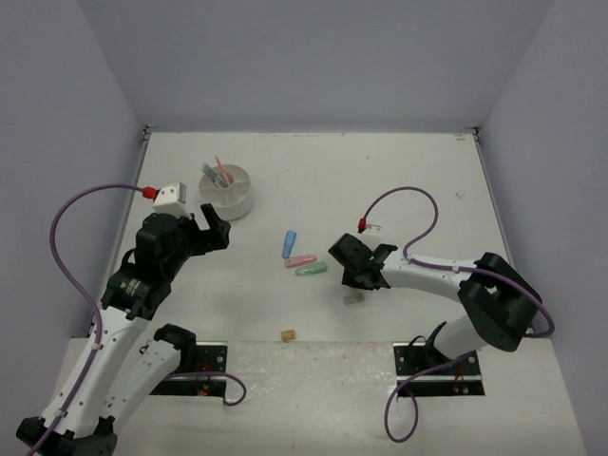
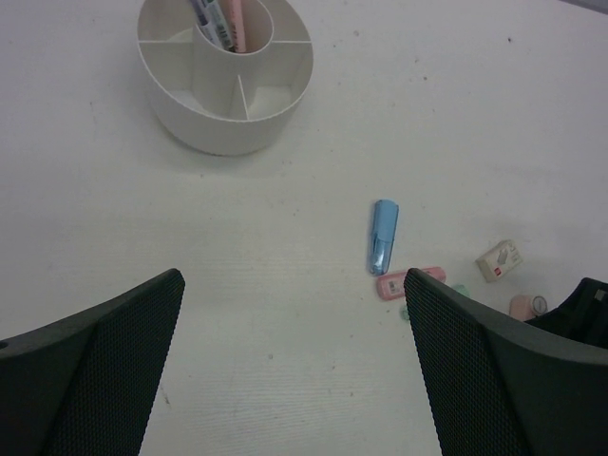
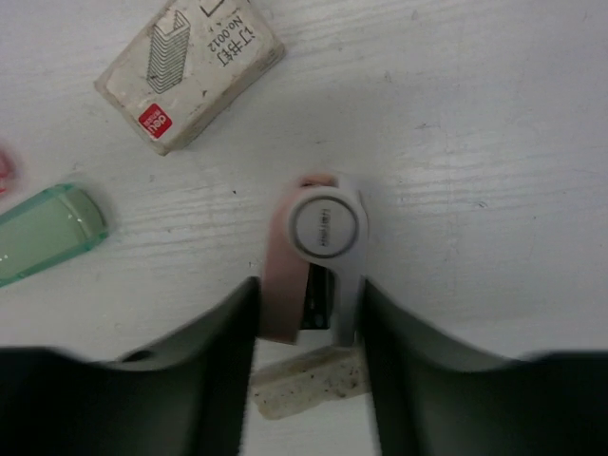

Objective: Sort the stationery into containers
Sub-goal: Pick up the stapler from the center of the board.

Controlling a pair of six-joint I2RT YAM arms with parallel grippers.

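My right gripper is low on the table, shut on a pink and white clip-like piece, with one jaw against each of its sides. A speckled beige eraser lies just in front of the piece, between the jaws. A small printed box and a green piece lie close by. From above, the right gripper is right of the blue, pink and green pieces. The white tub holds pens. My left gripper hangs open and empty, near the tub.
A tan eraser lies alone near the table's front edge. Grey walls close off the table on the left, back and right. The right arm's purple cable loops above its wrist.
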